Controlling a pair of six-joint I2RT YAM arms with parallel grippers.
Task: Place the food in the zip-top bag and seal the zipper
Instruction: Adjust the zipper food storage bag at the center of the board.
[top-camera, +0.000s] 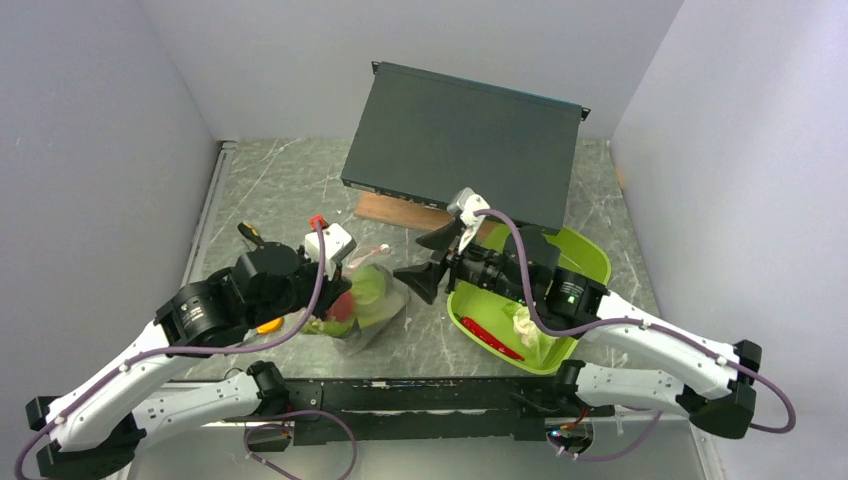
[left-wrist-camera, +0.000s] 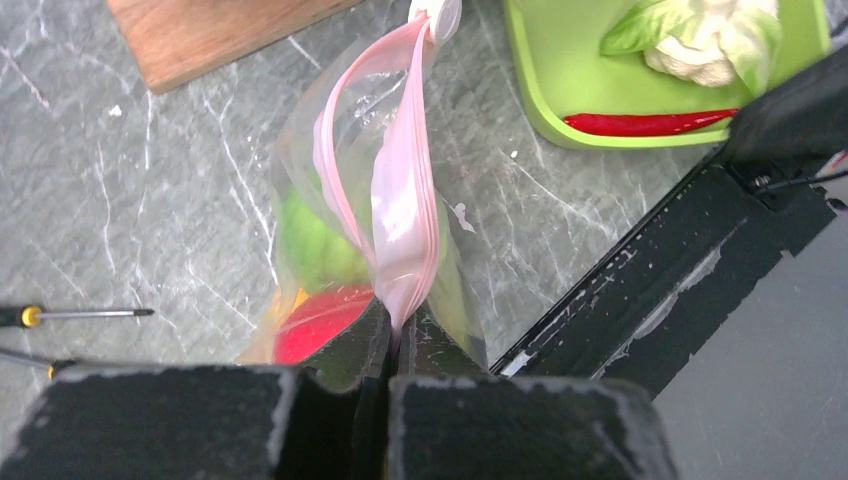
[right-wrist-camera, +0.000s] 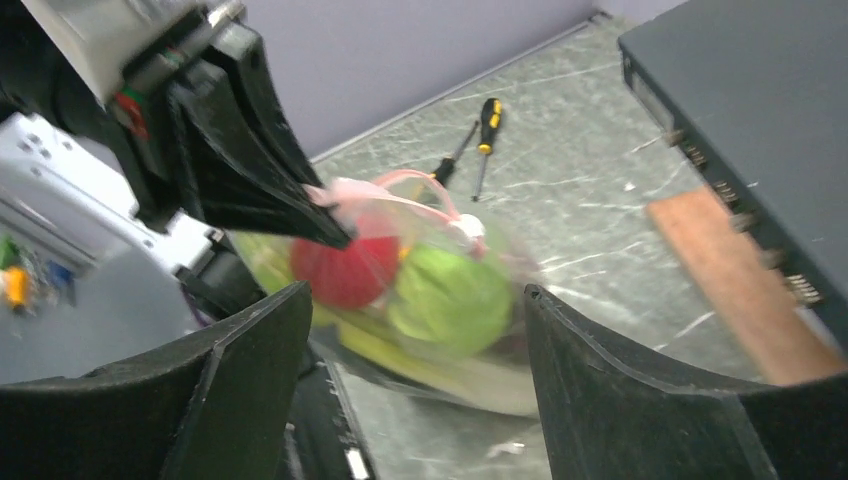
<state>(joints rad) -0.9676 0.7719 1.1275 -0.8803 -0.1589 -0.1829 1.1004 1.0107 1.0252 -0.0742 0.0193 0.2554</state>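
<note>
L gripper (left-wrist-camera: 392, 338): fingers pressed together on the zipper (left-wrist-camera: 400, 200), pinching one end of the pink strip. R gripper (right-wrist-camera: 415, 295): fingers wide apart, nothing in them, facing the zip-top bag (top-camera: 372, 300), which hangs from the L gripper btwn the arms, left of the tray (left-wrist-camera: 540, 90). We judge the film light, floppy and slippery, w/ the tomato (right-wrist-camera: 345, 270) and cabbage (right-wrist-camera: 450, 300) as its only weight, so we'd hold the stiffer strip. Cauliflower (left-wrist-camera: 710, 40) and chili (left-wrist-camera: 645, 123) lie in the tray.
</note>
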